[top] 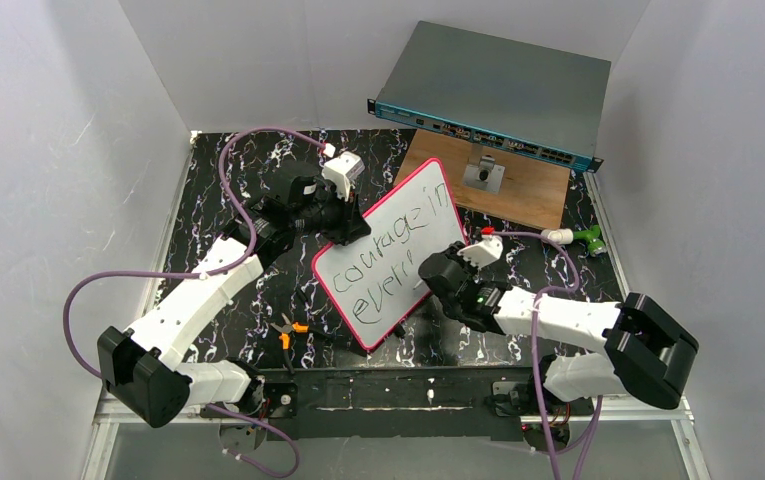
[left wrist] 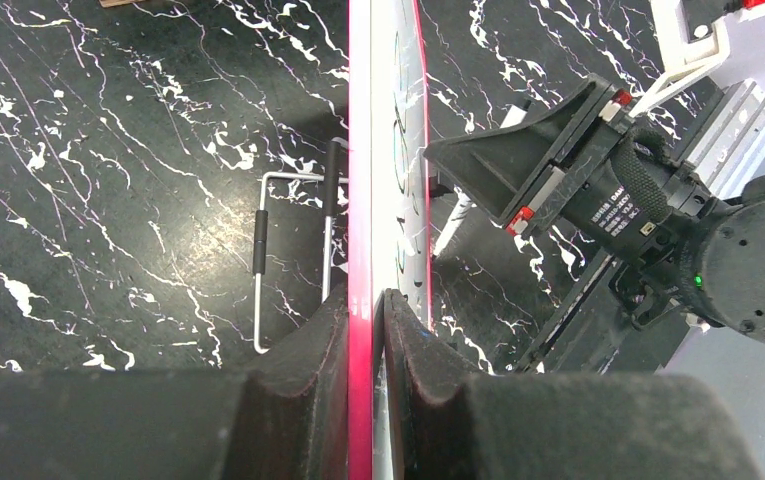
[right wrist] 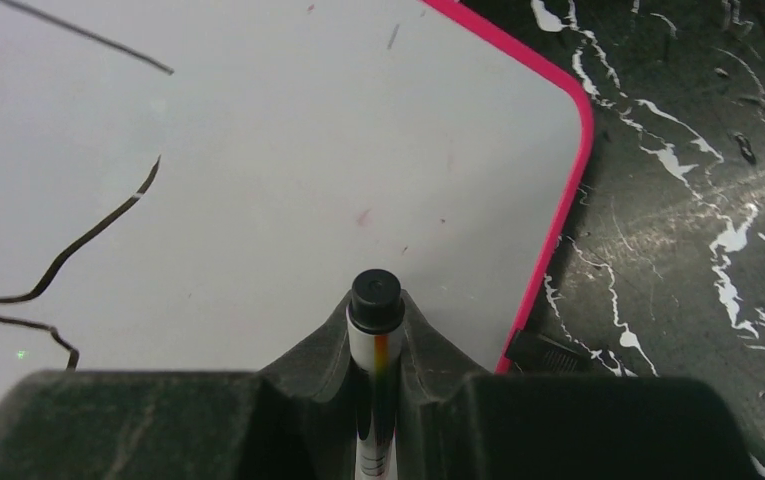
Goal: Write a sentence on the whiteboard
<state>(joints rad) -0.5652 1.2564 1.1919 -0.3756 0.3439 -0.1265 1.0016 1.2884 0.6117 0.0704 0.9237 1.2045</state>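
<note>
We saw the whiteboard (top: 390,262) standing tilted on the black marbled table (top: 218,200), between the two arms and just in front of the wooden board (top: 528,190). The sentence (top: 398,235) ran across it in two slanted black lines. The left gripper (left wrist: 376,300) was clamped on the board's pink edge. The right gripper (right wrist: 376,320) was closed on a marker (right wrist: 375,292) near the board's corner.
</note>
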